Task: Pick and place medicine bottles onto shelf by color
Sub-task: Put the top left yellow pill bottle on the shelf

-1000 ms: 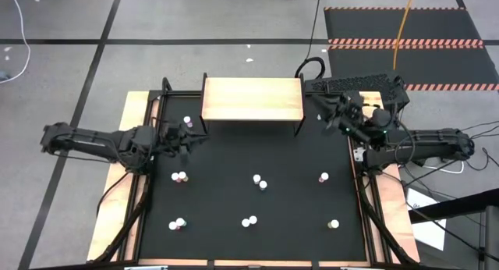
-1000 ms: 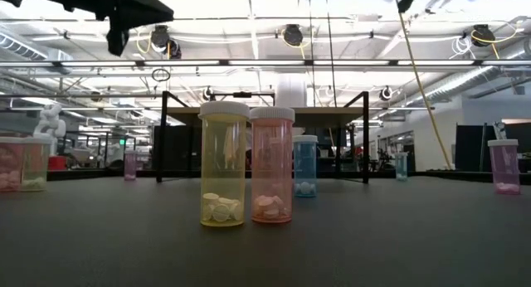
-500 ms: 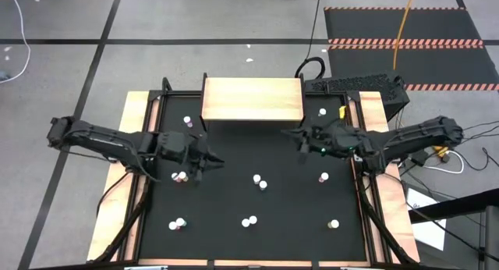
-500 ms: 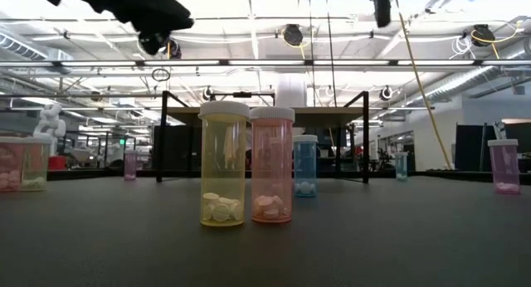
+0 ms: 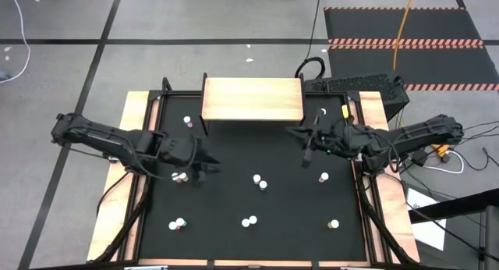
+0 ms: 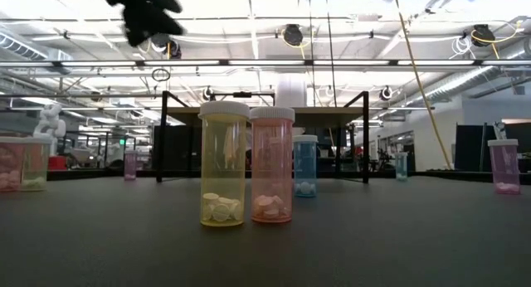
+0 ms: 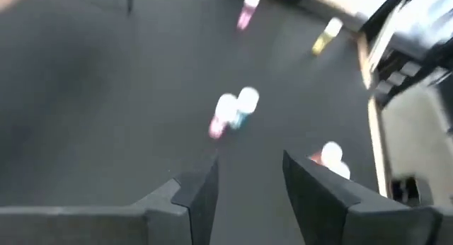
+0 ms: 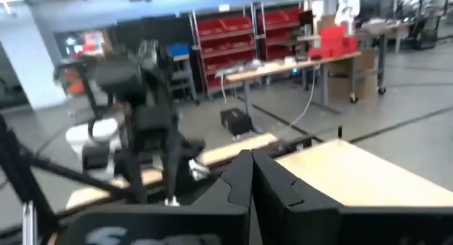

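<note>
Several small white-capped medicine bottles stand upright on their bases on the black table, among them a pair (image 5: pixel 181 177) at the left, a pair (image 5: pixel 259 181) in the middle and one (image 5: pixel 323 177) at the right. In the low view a yellow bottle (image 6: pixel 224 164) and a pink bottle (image 6: pixel 272 164) stand close together. The light-wood shelf (image 5: pixel 252 98) stands on black legs at the far edge. My left gripper (image 5: pixel 204 162) hangs open and empty just right of the left pair; its wrist view (image 7: pixel 249 181) looks at the middle pair (image 7: pixel 233 110). My right gripper (image 5: pixel 300 137) is shut and empty below the shelf's right end.
More bottles stand near the table's near edge (image 5: pixel 178 223) (image 5: pixel 249 221) (image 5: pixel 334 223) and beside the shelf (image 5: pixel 187 120) (image 5: pixel 322 111). A black frame and wooden strips (image 5: pixel 136 145) line the table's sides. The right wrist view shows the shelf top (image 8: pixel 340 167) and my left arm (image 8: pixel 141 110).
My left gripper has moved from the table's far left toward the middle and the near edge, ending beside the left bottle pair. My right gripper has swung from the far right corner toward the left, out over the table. No bottle has moved.
</note>
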Tool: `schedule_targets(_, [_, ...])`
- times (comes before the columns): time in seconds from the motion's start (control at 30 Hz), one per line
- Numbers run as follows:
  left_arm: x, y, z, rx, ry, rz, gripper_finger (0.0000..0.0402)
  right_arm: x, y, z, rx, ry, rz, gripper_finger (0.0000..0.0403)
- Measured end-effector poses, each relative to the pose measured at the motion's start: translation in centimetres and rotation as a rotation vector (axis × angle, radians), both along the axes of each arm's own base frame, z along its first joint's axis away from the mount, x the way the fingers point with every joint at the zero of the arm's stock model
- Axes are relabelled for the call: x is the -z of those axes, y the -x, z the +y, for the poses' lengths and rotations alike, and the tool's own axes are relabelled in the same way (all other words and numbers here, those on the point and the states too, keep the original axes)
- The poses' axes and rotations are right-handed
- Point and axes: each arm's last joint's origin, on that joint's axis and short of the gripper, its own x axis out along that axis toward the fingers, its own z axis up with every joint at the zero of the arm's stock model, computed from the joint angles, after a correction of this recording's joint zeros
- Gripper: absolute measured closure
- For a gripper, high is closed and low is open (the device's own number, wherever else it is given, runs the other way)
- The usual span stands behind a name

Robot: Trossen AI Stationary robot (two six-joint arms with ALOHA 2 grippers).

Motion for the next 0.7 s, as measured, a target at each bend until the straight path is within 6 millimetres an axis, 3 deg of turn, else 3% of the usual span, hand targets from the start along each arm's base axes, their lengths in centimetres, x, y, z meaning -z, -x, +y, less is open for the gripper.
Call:
schedule_targets(0.13, [-0.3, 1.9, 0.3, -0.083, 0.049, 0.202, 0.0261, 0.9, 0.1, 0.0, -0.005, -0.02, 0.082, 0.0389])
schedule_targets(0.3, [0.4, 4.2, 0.6, -0.197, 0.113, 0.405, 0.0259, 1.7, -0.5, 0.3, -0.049, -0.021, 0.136, 0.0333])
schedule_targets(0.5, [1.5, 5.5, -0.2, -0.064, -0.023, 0.526, 0.0215, 2.9, -1.6, 0.5, -0.043, -0.056, 0.175, 0.0263])
schedule_targets(0.7, [4.0, 6.2, -0.5, 0.017, -0.099, 0.603, 0.0175, 3.8, -2.4, 1.1, -0.057, -0.081, 0.206, 0.0237])
